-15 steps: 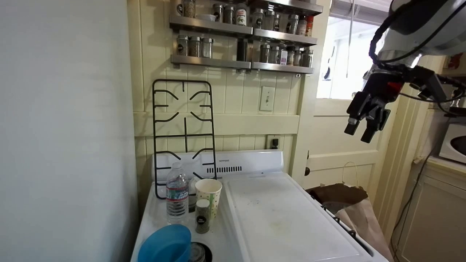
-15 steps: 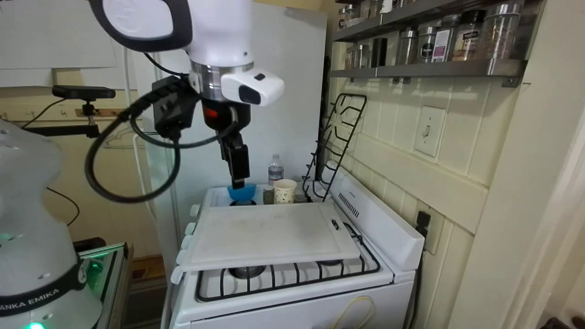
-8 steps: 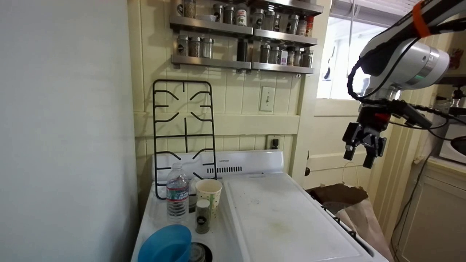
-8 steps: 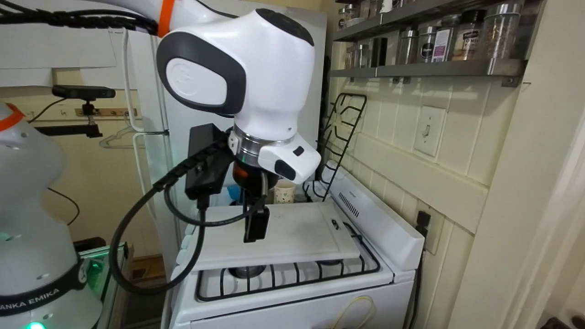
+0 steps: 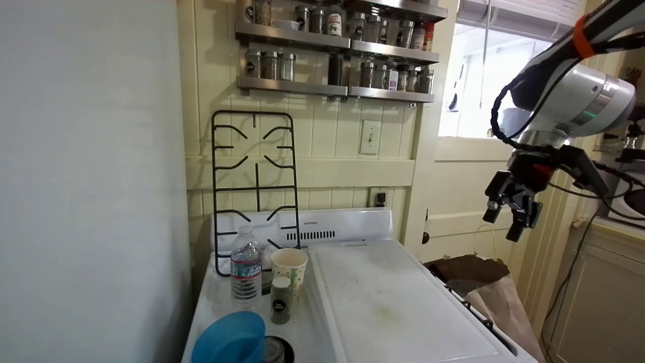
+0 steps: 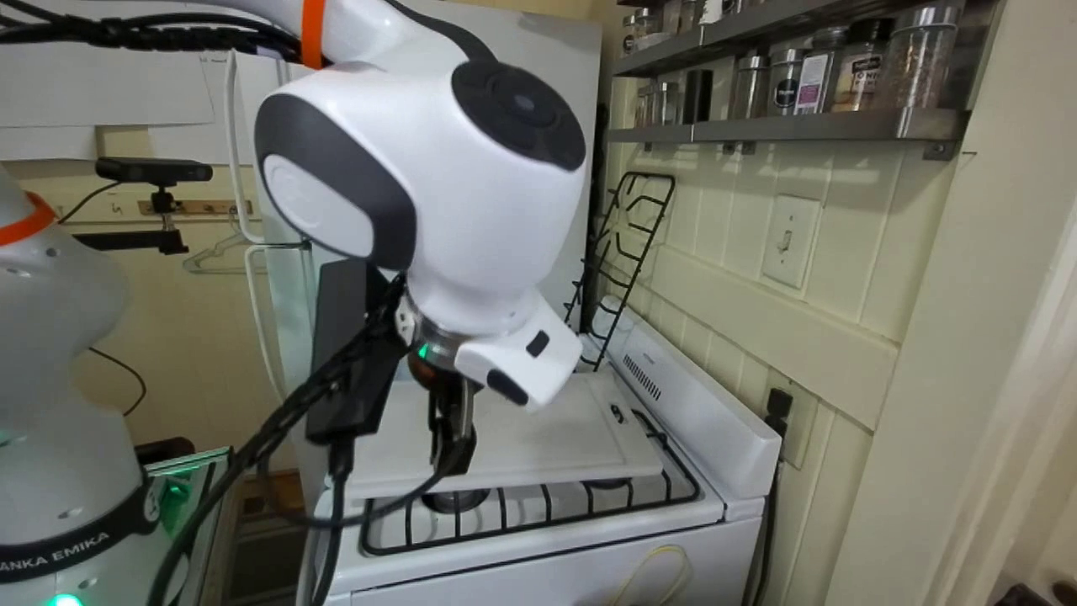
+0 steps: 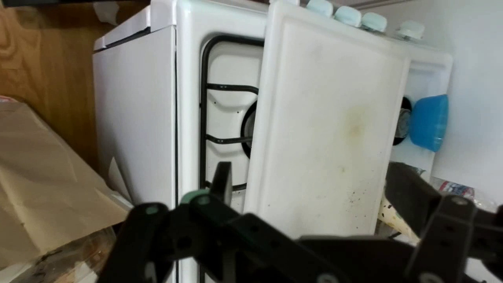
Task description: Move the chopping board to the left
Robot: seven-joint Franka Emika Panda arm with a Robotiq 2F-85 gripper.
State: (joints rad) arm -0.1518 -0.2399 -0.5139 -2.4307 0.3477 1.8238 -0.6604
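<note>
Fingers [image 7: 410, 196] wide apart, empty; bowl [image 5: 229, 339], cup [image 5: 295, 272], bottle [image 5: 246, 275] between chopping board [image 5: 398, 302] and fridge [image 5: 85, 181].

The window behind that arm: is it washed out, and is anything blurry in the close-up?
In an exterior view, much of the window glares white; in the wrist view, the pincer looks dark and soft-edged, the specks on the chopping board clearer.

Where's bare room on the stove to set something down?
Bare patch: the chopping board, stained and specked, bordered by the exposed grate and, opposite, the stove strip. Crowded: that strip, with blue bowl, jar, patterned cup and water bottle.
</note>
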